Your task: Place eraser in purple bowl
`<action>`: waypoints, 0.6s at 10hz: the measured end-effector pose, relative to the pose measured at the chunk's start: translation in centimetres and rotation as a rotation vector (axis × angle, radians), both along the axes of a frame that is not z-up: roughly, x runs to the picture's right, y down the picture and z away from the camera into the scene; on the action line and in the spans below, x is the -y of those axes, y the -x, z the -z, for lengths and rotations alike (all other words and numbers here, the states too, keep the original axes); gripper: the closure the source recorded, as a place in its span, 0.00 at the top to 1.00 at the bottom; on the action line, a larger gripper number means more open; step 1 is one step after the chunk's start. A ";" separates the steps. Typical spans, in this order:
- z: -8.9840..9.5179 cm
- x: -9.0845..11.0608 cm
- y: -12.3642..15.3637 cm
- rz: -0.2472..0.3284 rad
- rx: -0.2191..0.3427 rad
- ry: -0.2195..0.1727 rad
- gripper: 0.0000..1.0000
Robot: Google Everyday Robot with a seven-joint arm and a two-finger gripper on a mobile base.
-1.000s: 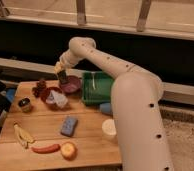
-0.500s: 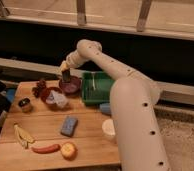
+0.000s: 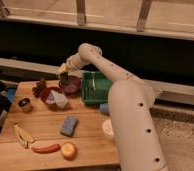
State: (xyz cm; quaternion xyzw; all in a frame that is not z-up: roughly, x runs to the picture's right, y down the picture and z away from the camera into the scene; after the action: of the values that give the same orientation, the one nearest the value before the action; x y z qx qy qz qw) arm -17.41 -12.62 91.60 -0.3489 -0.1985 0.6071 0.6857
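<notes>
Gripper (image 3: 65, 76) hanging over the purple bowl (image 3: 71, 84) at the wooden table's (image 3: 90, 135) far edge, releasing the black eraser (image 3: 64, 79); red bowl (image 3: 52, 96) just beside

Gripper (image 3: 65, 76) hangs low over the round dull-purple bowl (image 3: 71, 85), hemmed by the green plastic bin (image 3: 96, 88) on one side and the red bowl (image 3: 52, 96) holding a grey-white cloth on the other. Bare wooden worktop (image 3: 40, 127) around the blue-grey sponge (image 3: 68, 126) offers passage.
</notes>
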 end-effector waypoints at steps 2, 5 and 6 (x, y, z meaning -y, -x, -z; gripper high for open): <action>-0.7 0.0 -0.6 -0.030 0.003 0.009 0.73; -0.6 -0.1 -0.1 -0.028 0.008 0.009 0.73; -0.7 -0.1 -0.3 -0.030 0.006 0.009 0.73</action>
State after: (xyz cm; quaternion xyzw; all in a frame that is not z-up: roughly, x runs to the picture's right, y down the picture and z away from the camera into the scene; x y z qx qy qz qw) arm -17.10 -12.57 92.27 -0.3510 -0.2029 0.6170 0.6745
